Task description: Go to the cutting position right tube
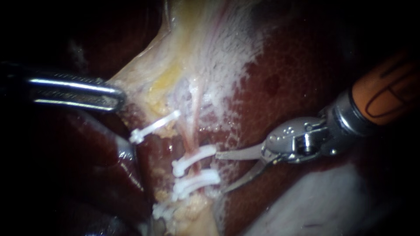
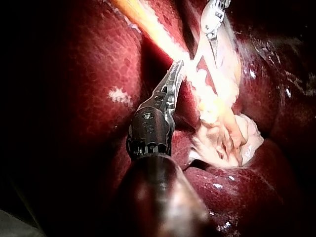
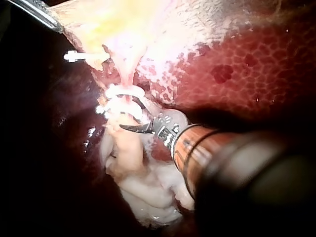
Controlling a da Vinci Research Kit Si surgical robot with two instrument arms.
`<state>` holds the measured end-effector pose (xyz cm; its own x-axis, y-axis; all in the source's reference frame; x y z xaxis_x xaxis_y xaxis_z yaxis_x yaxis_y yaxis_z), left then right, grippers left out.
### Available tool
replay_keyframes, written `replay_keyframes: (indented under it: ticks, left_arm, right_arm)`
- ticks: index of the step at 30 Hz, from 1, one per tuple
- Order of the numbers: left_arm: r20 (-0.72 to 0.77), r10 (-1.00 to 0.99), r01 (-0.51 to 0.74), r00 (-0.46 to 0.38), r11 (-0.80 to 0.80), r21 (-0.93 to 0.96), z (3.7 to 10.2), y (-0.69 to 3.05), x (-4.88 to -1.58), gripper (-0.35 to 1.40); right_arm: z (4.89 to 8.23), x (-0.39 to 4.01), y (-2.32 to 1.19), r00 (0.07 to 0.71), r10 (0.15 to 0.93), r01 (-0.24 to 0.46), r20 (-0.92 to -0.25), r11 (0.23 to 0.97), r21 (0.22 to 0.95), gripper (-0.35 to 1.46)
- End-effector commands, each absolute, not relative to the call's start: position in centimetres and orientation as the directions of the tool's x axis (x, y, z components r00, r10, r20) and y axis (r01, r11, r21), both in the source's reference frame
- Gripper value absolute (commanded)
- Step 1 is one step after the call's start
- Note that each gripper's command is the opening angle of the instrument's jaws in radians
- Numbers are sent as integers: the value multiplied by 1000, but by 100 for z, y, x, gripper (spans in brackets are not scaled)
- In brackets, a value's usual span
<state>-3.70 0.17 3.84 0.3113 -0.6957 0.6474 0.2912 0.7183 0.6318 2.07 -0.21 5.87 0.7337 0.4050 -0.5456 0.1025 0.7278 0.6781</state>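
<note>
Endoscope view: jaws apart, the right instrument (image 1: 221, 173) is held just right of the upright right tube (image 1: 191, 139).

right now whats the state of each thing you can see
left instrument: jaws shut on pale tissue, holding it taut
right instrument: jaws open, beside the clips, nothing between them
clips: closed across the tube
tube: uncut

4 clips (image 1: 154, 126) (image 1: 193, 160) (image 1: 195, 181) (image 1: 162, 210), 2 instrs (image 1: 118, 97) (image 1: 221, 172)
</note>
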Motion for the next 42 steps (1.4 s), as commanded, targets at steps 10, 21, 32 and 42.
replay_keyframes:
  ticks: [10,21,32,42]
  left_arm:
    - [647,-696,294,311,718,631,382,17,-372,-35]
    - [647,-697,297,310,717,630,378,15,-375,-35]
    - [647,-697,298,310,717,630,378,14,-377,-35]
    - [647,-697,301,310,717,628,378,14,-377,-35]
  right_arm:
    - [599,228,-17,738,418,82,-529,723,686,68]
    - [606,251,-24,717,475,62,-509,685,726,36]
    - [604,260,-26,709,494,81,-502,651,755,21]
    - [607,261,-29,711,496,79,-499,649,756,20]
